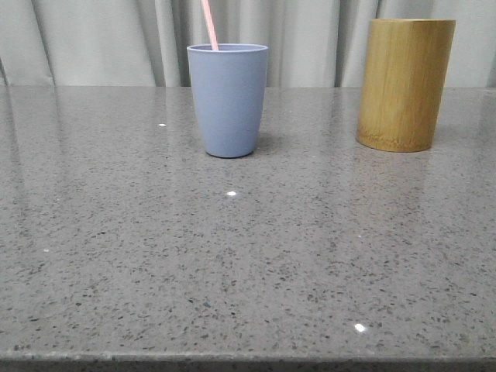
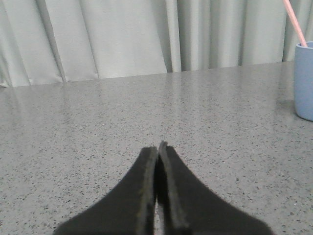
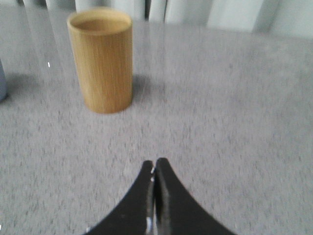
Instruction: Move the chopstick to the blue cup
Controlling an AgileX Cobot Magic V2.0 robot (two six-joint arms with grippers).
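The blue cup [image 1: 228, 99] stands upright at the back middle of the grey table, and a pale pink chopstick [image 1: 209, 24] rises out of it, leaning left. In the left wrist view the cup [image 2: 304, 81] and chopstick [image 2: 295, 22] show at the frame's edge, well away from my left gripper [image 2: 157, 148], which is shut on nothing above bare table. My right gripper [image 3: 155, 164] is also shut and empty, a short way in front of the bamboo cylinder. Neither gripper appears in the front view.
A taller yellow-brown bamboo cylinder [image 1: 405, 84] stands at the back right; in the right wrist view its open top [image 3: 100, 24] shows nothing inside. Pale curtains hang behind the speckled grey table [image 1: 248, 256].
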